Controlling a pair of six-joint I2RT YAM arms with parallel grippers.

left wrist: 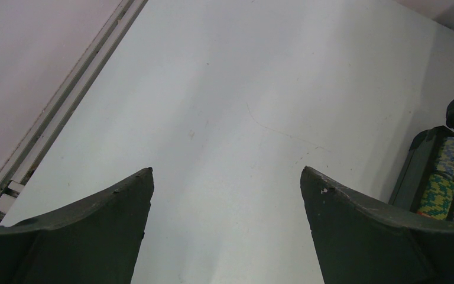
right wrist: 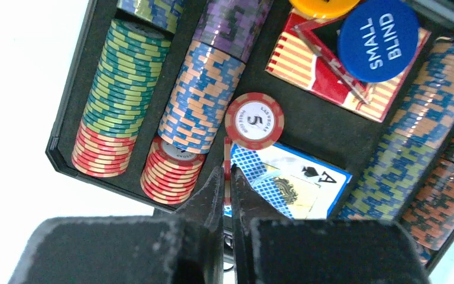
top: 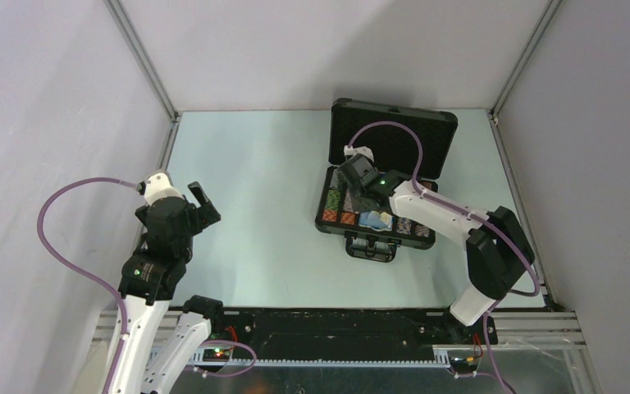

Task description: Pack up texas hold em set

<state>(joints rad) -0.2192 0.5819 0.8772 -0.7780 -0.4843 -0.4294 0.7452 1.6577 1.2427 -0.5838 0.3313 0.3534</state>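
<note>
The black case [top: 335, 223] lies open just right of centre, its foam-lined lid [top: 394, 131] raised behind. My right gripper [top: 361, 187] hangs over the tray; in the right wrist view it [right wrist: 227, 173] is shut on a red-white chip [right wrist: 227, 155] held edge-on above the middle slot. Another red-white "5" chip [right wrist: 254, 120] lies flat beside the multicoloured chip rows [right wrist: 204, 94]. A red-white card box [right wrist: 325, 80] sits behind. A black triangular marker shows. My left gripper [top: 203, 205] is open and empty over bare table [left wrist: 226, 171].
A blue card box with an ace of spades [right wrist: 298, 183] lies in the tray. A blue "SMALL BLIND" disc [right wrist: 377, 40] and a yellow disc [right wrist: 319, 5] rest on the red-white box. The case's left end [left wrist: 417, 168] shows in the left wrist view. Walls enclose the table.
</note>
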